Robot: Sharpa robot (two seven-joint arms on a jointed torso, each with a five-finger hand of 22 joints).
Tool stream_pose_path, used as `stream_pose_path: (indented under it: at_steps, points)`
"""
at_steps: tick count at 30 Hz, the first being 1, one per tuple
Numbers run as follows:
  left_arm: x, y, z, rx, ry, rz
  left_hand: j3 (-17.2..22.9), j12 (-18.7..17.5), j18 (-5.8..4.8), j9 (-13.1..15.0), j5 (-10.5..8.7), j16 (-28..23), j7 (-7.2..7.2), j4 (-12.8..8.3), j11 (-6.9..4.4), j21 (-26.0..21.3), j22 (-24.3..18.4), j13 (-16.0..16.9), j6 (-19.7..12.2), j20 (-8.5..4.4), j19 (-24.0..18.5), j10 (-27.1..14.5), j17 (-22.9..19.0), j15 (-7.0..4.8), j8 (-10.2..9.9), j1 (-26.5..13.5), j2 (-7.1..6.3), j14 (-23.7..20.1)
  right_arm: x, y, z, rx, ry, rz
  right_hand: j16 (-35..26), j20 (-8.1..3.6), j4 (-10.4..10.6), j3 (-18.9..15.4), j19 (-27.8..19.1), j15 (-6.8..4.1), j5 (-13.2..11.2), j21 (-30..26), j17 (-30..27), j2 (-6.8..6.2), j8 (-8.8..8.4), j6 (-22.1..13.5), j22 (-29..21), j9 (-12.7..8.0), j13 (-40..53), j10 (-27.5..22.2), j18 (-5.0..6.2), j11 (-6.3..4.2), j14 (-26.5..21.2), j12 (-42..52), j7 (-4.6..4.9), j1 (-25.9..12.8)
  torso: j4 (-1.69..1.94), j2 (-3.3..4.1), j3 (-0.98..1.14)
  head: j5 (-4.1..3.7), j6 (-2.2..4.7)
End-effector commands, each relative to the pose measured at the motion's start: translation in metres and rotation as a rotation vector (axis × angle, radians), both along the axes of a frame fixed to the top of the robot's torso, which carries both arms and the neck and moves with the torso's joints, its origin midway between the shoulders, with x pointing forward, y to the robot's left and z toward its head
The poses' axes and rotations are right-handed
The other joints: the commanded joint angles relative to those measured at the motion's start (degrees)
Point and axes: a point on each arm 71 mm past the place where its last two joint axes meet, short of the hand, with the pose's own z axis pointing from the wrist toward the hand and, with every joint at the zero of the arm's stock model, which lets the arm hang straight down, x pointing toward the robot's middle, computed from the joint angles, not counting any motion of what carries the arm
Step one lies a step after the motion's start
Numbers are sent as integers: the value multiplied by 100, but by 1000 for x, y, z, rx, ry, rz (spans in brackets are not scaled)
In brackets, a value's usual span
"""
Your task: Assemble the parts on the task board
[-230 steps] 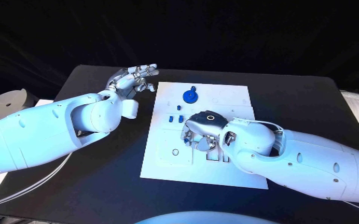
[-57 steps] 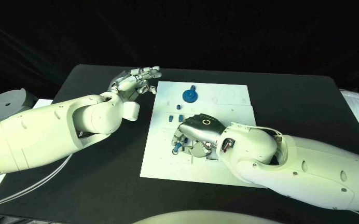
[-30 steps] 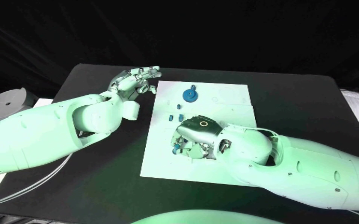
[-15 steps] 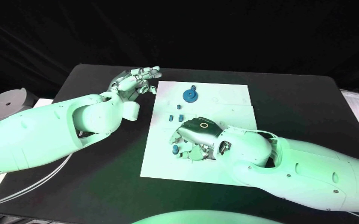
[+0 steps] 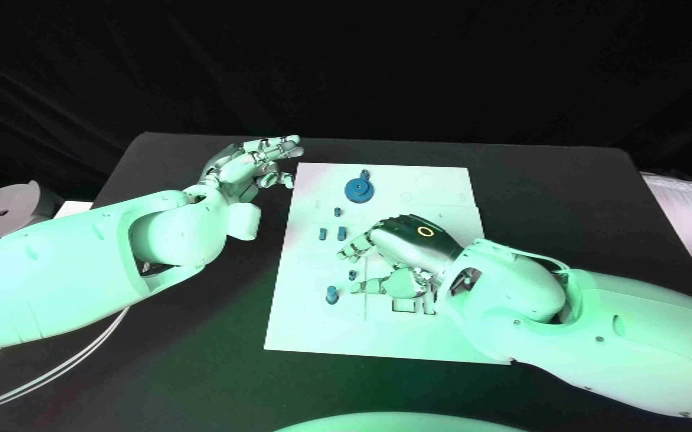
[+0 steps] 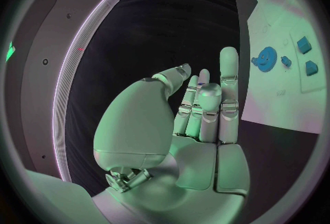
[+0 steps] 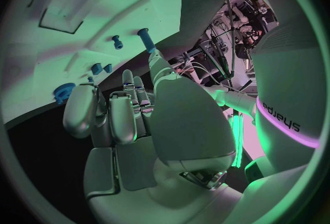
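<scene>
- Head view: task board [image 5: 433, 332] lies centre frame on the black table [image 5: 606, 202]. I see my right hand [image 5: 397, 252] over its middle, knuckles up, fingers curled down toward the board.
- That hand holds no part; the fingertips are in view.
- Blue gear [image 5: 358, 190] sits at the board's upper left, apparently seated. Small blue parts [image 5: 335, 214] lie just below it; one round blue peg [image 5: 332, 295] stands lower left of the hand.
- Left hand [image 5: 257, 160] hovers upper left, off the board, fingers apart, holding nothing.
- My read: partly done; several small pieces look loose, recesses unfilled.
</scene>
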Motion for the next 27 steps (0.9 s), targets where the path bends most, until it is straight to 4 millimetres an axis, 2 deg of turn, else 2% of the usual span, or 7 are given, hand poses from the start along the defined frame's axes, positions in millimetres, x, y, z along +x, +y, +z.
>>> stream_pose_path:
  at_steps: [1,5,7,11,14,20,27]
  points:
    - [-1,-1,1,-5,-10,-22,23,50,66,6,6,9,-13,-43,-5,-26,-8,-2,-39,-3,-47,-53,-14,7,27,10,39,-34,3,-25,12,146,123,-99,36,-86,49,-53,59,-78,57,78,87,105,71,126,107,27,112,612,81,-43,237,318,127,-19,-38,-15,-12,-120,54]
    - [-1,1,1,-1,-12,-21,31,58,66,6,7,10,-13,-50,-5,-25,-8,-1,-39,-4,-48,-57,-17,6,32,19,47,-37,6,-63,20,141,222,-244,351,-182,173,-189,316,-209,232,540,523,93,157,305,671,55,422,1504,-39,-233,341,880,-8,-178,-94,-36,-15,-242,98]
    - [-2,1,2,-2,-13,-24,29,61,66,6,6,11,-12,-50,-4,-25,-7,-1,-39,-3,-48,-59,-19,7,34,15,44,-38,6,-81,21,112,258,-310,449,-337,250,-371,408,-349,988,712,644,-5,249,450,870,76,893,1788,-83,-387,370,1438,-135,-341,-122,-48,-22,-315,107]
    - [-2,0,2,-6,-13,-33,25,67,66,6,3,10,-10,-49,-2,-24,-7,-1,-40,-3,-49,-63,-25,8,37,8,40,-40,0,-110,15,41,310,-421,843,-425,363,-703,591,-364,1326,1118,1209,43,394,525,1377,95,5151,2074,-189,-449,461,5355,-256,-501,-168,-62,-31,-421,118]
    - [-3,-1,2,-8,-12,-39,22,71,65,6,2,12,-9,-49,-1,-24,-7,-1,-41,-2,-50,-65,-24,9,39,2,37,-41,-5,-124,8,5,332,-485,983,-390,495,-867,648,-394,1317,1255,1425,197,508,558,1555,133,6390,2122,-231,-423,491,6410,-224,-607,-204,-73,-34,-440,112]
    - [-3,-2,2,-12,-13,-45,22,71,65,6,2,12,-9,-49,-1,-24,-7,-1,-41,-2,-50,-65,-24,9,39,2,37,-41,-11,-138,0,-66,331,-575,1124,-375,576,-1109,699,-375,1317,1368,1651,341,640,494,1702,217,7238,2226,-261,-418,526,7084,-213,-696,-253,-91,-42,-464,111]
    - [-3,-2,2,-11,-13,-45,22,75,65,6,2,14,-10,-51,-2,-24,-7,-1,-41,-2,-50,-66,-21,9,41,2,36,-40,-16,-138,-4,-142,319,-601,1162,-373,598,-1317,712,-379,1237,1398,1713,424,731,458,1742,317,7480,2278,-269,-426,535,7254,-227,-958,-236,-95,-56,-514,112]
